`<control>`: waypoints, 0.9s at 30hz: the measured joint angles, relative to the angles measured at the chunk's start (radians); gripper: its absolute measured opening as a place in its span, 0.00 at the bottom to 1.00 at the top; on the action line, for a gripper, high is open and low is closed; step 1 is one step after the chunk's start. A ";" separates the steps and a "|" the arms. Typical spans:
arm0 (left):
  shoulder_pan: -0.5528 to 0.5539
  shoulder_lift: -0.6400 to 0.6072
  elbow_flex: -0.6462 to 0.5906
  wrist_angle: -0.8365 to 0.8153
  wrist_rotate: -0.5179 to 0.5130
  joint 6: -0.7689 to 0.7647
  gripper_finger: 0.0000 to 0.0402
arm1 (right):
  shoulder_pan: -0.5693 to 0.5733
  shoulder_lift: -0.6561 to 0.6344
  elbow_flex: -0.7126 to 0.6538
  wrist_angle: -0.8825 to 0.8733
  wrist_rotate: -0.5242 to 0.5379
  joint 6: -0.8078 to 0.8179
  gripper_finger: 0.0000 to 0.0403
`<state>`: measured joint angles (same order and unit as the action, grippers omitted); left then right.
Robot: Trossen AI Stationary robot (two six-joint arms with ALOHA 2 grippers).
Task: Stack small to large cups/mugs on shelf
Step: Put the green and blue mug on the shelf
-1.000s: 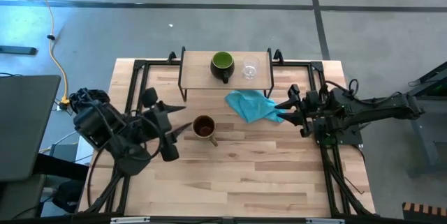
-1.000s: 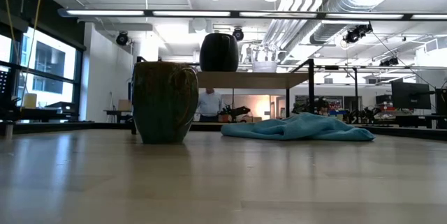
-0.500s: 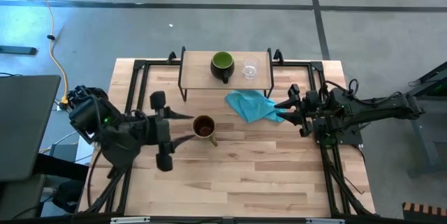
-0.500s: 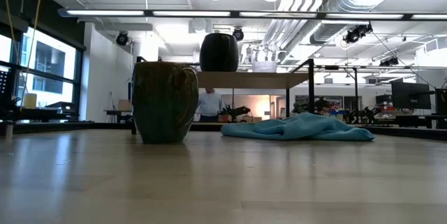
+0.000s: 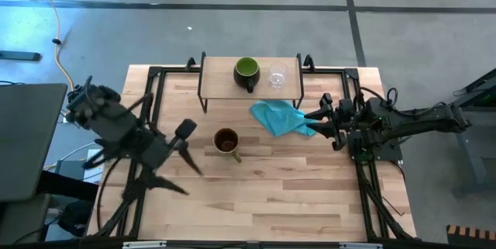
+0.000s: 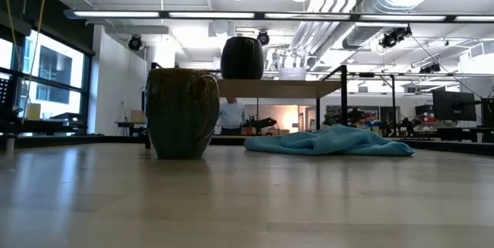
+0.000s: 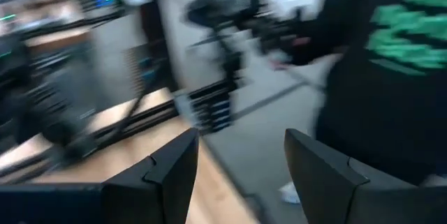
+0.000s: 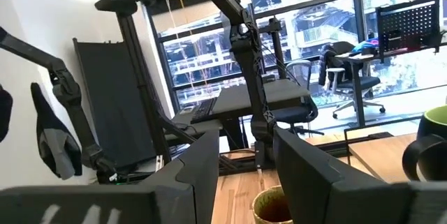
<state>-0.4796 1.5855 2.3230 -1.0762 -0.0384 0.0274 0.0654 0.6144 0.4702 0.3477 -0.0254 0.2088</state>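
Left end effector (image 5: pixel 188 164) is held open and empty over the bench (image 5: pixel 271 195), tan-brown handled mug (image 5: pixel 226 142) just beside it, shelf-ward; right end effector (image 5: pixel 316 122), fingers apart, is held above crumpled blue cloth (image 5: pixel 280 117).

1. The high view looks straight down on the whole desk (image 5: pixel 310 195).
2. The low view sits at desk height, very close to the tan-brown mug (image 6: pixel 182 113).
3. Both show the blue cloth (image 5: pixel 280 117) and the shelf (image 5: pixel 221 77).
4. Each wrist view looks out past its own fingers.
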 joint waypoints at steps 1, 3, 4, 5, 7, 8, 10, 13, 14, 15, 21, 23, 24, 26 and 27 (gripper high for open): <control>0.010 -0.008 0.000 0.003 0.062 0.018 0.50 | 0.000 0.000 0.000 0.000 0.000 0.001 0.32; 0.034 -0.021 0.000 0.017 0.193 0.053 0.50 | 0.000 0.000 0.000 0.000 0.011 0.014 0.32; 0.048 -0.033 0.000 0.018 0.248 0.071 0.50 | 0.000 0.000 0.000 0.000 0.019 0.020 0.32; 0.060 -0.039 0.000 0.013 0.306 0.089 0.50 | 0.000 0.000 0.000 0.000 0.025 0.022 0.32; 0.086 -0.055 0.000 -0.007 0.420 0.128 0.50 | 0.000 0.000 0.000 0.000 0.030 0.024 0.32; 0.099 -0.063 0.000 -0.028 0.475 0.151 0.50 | 0.000 0.000 0.000 0.001 0.033 0.032 0.32; 0.124 -0.079 0.000 -0.064 0.551 0.193 0.50 | 0.000 0.001 0.000 0.003 0.041 0.048 0.32; 0.151 -0.105 0.000 -0.102 0.581 0.217 0.50 | 0.000 0.001 0.000 0.000 0.043 0.068 0.32; 0.157 -0.112 0.000 -0.114 0.582 0.225 0.50 | 0.000 0.001 0.000 0.001 0.043 0.073 0.32; 0.164 -0.118 0.000 -0.130 0.582 0.233 0.50 | 0.000 0.001 0.000 0.000 0.043 0.075 0.32; 0.217 -0.143 0.000 -0.225 0.583 0.257 0.50 | 0.000 0.001 0.000 0.001 0.086 0.061 0.32; 0.239 -0.155 0.000 -0.243 0.592 0.262 0.50 | 0.000 0.002 0.000 0.004 0.096 0.048 0.32; 0.253 -0.158 0.000 -0.246 0.606 0.270 0.50 | 0.000 0.002 0.000 0.008 0.101 0.041 0.32; 0.286 -0.172 0.000 -0.249 0.640 0.294 0.50 | 0.000 0.001 0.000 0.008 0.115 0.034 0.32; 0.305 -0.183 -0.001 -0.258 0.652 0.306 0.50 | 0.000 0.002 0.000 0.008 0.124 0.028 0.32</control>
<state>-0.1745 1.4026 2.3219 -1.3339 0.6138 0.3331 0.0654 0.6159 0.4702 0.3561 0.0985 0.2366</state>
